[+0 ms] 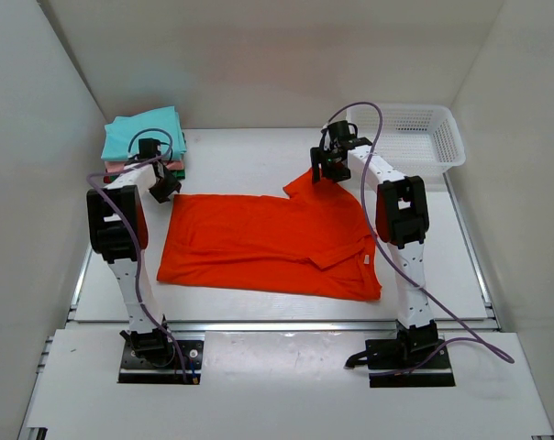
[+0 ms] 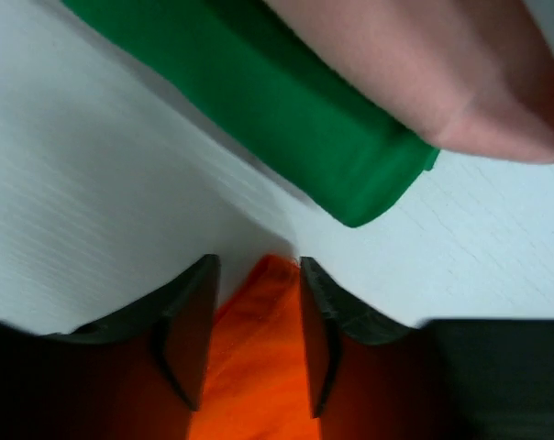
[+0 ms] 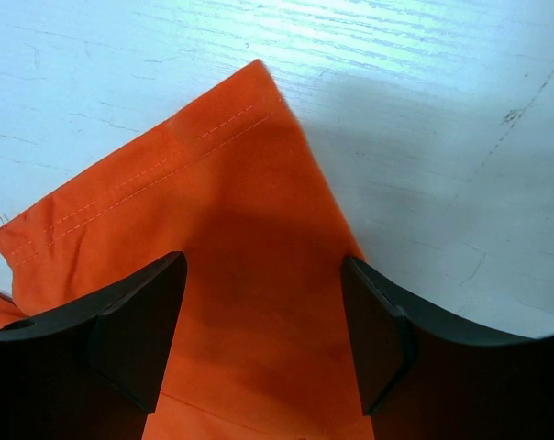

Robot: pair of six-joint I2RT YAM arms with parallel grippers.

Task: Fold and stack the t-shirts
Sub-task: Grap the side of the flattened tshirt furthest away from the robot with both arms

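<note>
The bright orange-red t-shirt (image 1: 268, 243) lies spread flat across the middle of the table. My left gripper (image 1: 164, 188) is at its far left corner. In the left wrist view the left gripper (image 2: 257, 275) is closing on a bunched corner of the orange cloth (image 2: 259, 367), which fills the gap between the jaws. My right gripper (image 1: 330, 165) is at the far right sleeve. In the right wrist view the right gripper (image 3: 263, 275) is open, its jaws straddling the hemmed sleeve (image 3: 213, 229) without pinching it.
A stack of folded shirts (image 1: 141, 133), teal on top, sits at the far left, just behind my left gripper. Its green (image 2: 286, 119) and pink (image 2: 442, 73) layers show at the top of the left wrist view. A white mesh basket (image 1: 415, 137) stands at the far right.
</note>
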